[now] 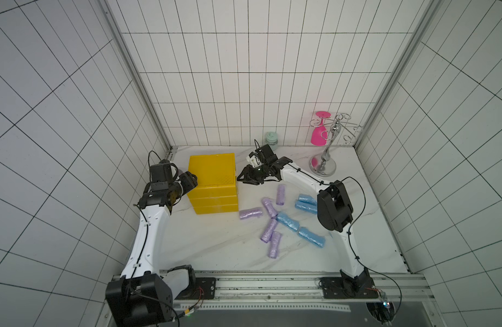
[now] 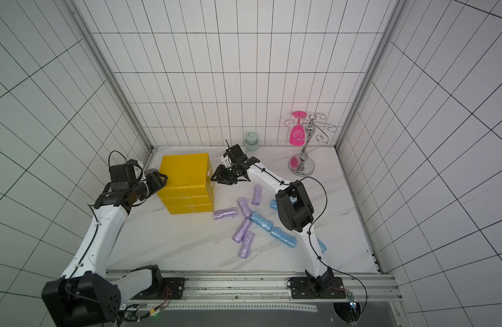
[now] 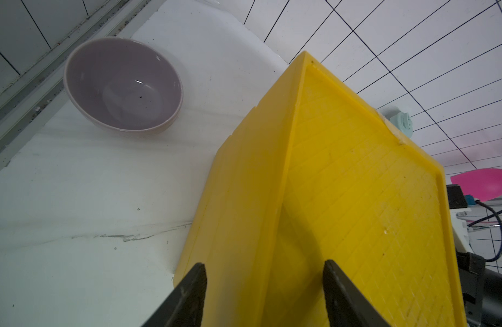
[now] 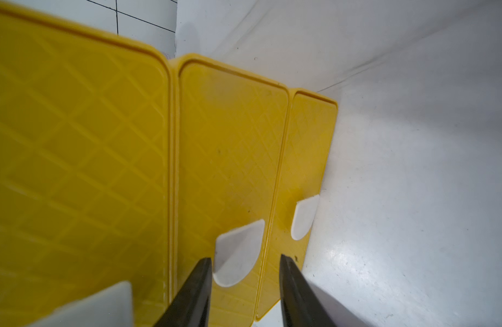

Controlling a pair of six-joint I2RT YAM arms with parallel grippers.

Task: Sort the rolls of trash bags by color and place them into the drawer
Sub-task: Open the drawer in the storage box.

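Note:
A yellow three-drawer unit (image 1: 213, 181) (image 2: 184, 181) stands at the back left with all drawers pushed in. Several lilac rolls of trash bags (image 1: 269, 230) (image 2: 242, 230) and several light blue ones (image 1: 287, 221) (image 2: 261, 222) lie loose on the table to its right. My left gripper (image 1: 192, 181) (image 3: 264, 263) is open, its jaws astride the unit's upper left edge. At the drawer fronts my right gripper (image 1: 241, 178) (image 4: 244, 257) is open. The middle drawer's (image 4: 230, 155) white handle (image 4: 238, 254) sits between its fingers, with a gap on one side.
A lilac bowl (image 3: 122, 87) sits in the corner behind the unit. A pale green jar (image 1: 271, 140) stands by the back wall. At the back right a chrome rack (image 1: 326, 158) holds a hanging pink glass (image 1: 319, 133). Tiled walls close three sides.

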